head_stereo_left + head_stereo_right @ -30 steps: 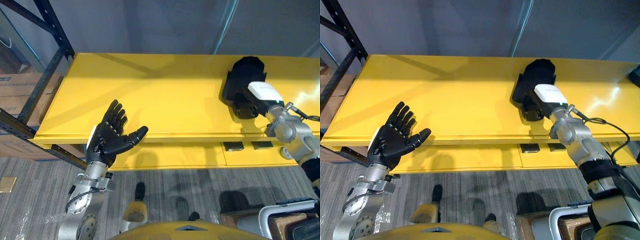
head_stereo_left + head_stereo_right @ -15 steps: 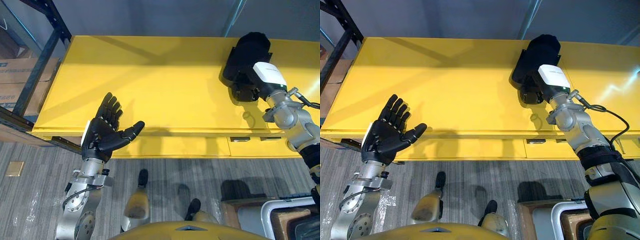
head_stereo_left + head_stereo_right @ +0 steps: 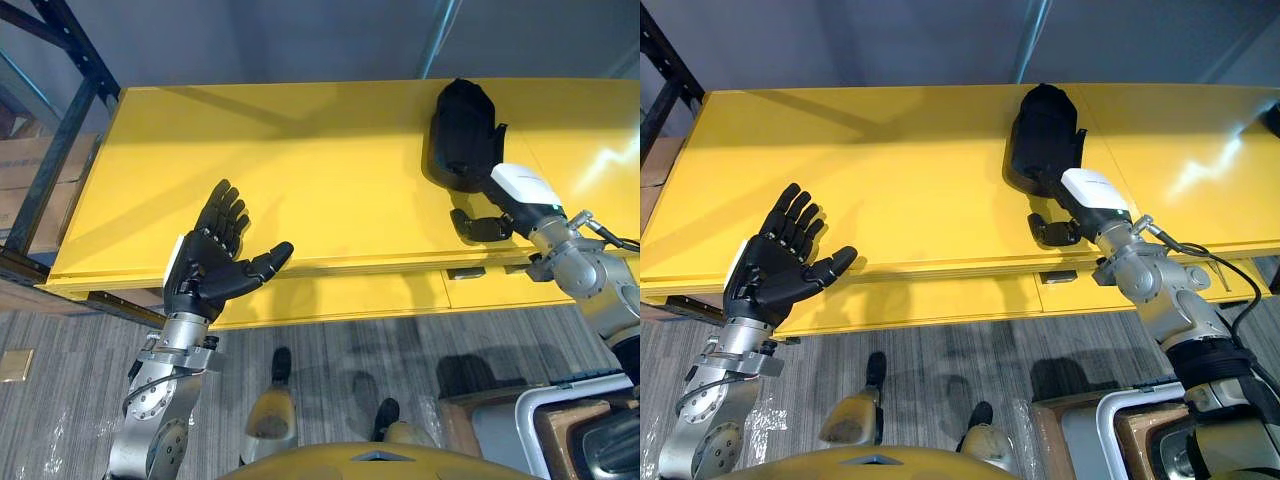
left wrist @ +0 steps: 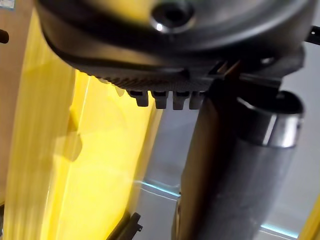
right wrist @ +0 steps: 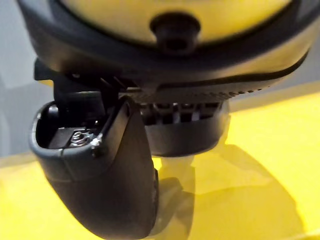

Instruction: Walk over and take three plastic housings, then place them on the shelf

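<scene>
A black plastic housing (image 3: 455, 130) lies flat on the yellow shelf (image 3: 300, 170), towards its right half. My right hand (image 3: 520, 188) reaches in from the right with its fingers over the housing's near end. Its thumb (image 3: 478, 226) rests on the shelf, apart from the housing. In the right wrist view the thumb (image 5: 110, 190) stands off from the row of fingers above the yellow surface. My left hand (image 3: 215, 265) is held open, palm up and empty, over the shelf's front edge at the left.
A black rack upright (image 3: 60, 55) stands at the shelf's left end, with cardboard boxes (image 3: 35, 190) behind it. A grey pole (image 3: 440, 40) rises behind the shelf. A white-rimmed bin (image 3: 560, 430) stands on the carpet at lower right.
The right hand has set the housing down flat on the shelf; its fingers have straightened and its thumb has come away. The camera has shifted; the left hand keeps its pose.
</scene>
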Robot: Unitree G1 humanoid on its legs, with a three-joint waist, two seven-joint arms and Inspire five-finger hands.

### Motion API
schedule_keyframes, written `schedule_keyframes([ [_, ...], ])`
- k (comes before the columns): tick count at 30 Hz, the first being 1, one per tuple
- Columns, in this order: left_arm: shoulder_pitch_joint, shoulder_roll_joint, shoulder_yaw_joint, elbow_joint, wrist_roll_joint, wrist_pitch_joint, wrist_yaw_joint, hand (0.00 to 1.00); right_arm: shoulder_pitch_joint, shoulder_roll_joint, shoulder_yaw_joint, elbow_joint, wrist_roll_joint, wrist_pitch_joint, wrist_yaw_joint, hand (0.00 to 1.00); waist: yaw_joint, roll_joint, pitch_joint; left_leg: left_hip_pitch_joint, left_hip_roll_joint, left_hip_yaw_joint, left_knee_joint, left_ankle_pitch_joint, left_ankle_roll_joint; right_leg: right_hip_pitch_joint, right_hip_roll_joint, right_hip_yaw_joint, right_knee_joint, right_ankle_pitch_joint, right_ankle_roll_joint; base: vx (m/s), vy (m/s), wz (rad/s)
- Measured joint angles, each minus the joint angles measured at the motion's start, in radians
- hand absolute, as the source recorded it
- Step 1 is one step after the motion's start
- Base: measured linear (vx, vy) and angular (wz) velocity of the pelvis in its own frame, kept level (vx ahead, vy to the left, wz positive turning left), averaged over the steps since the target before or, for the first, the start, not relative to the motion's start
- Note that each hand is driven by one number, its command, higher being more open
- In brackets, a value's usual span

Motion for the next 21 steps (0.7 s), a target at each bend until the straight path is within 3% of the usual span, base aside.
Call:
schedule_keyframes([
  [6, -0.001, -0.003, -0.004, 0.0, 0.0, 0.001, -0.002, 1.0, 0.017, 0.027, -0.033, -0.015, 0.0, 0.007, -0.038, 1.0, -0.016, -0.002, -0.012, 0.013, 0.0, 0.017, 0.0, -0.002, 0.004, 0.005, -0.002, 0.014, -0.002, 0.003, 0.004, -0.01, -0.011, -0.08],
  [10, -0.001, -0.019, -0.018, 0.0, 0.0, 0.006, -0.005, 1.0, 0.032, 0.117, -0.105, -0.036, -0.001, 0.029, -0.127, 1.0, -0.02, 0.0, -0.051, 0.022, 0.0, 0.029, 0.0, -0.002, 0.003, 0.007, -0.004, 0.023, -0.004, 0.004, 0.005, 0.01, -0.02, -0.09],
  [15, -0.006, -0.079, -0.042, 0.0, 0.0, 0.048, -0.007, 1.0, 0.032, 0.253, -0.189, -0.189, 0.011, 0.045, -0.227, 1.0, -0.039, 0.019, -0.084, 0.029, 0.002, 0.033, 0.0, -0.003, 0.003, 0.008, -0.003, 0.024, -0.005, 0.004, 0.006, -0.02, -0.011, -0.01],
  [19, -0.007, -0.087, -0.064, 0.0, 0.002, 0.079, -0.013, 1.0, 0.032, 0.358, -0.169, -0.268, 0.103, 0.044, -0.216, 1.0, -0.042, 0.018, -0.106, 0.032, 0.007, 0.035, 0.0, -0.013, -0.005, 0.011, 0.002, 0.024, -0.019, 0.004, 0.007, -0.05, -0.018, -0.02],
  [21, -0.008, -0.098, -0.068, 0.0, 0.006, 0.088, -0.017, 1.0, 0.034, 0.433, -0.142, -0.298, 0.219, 0.046, -0.181, 1.0, -0.042, 0.02, -0.108, 0.039, 0.008, 0.035, 0.0, -0.013, -0.005, 0.02, 0.003, 0.024, -0.02, 0.003, 0.008, 0.0, 0.0, 0.0],
])
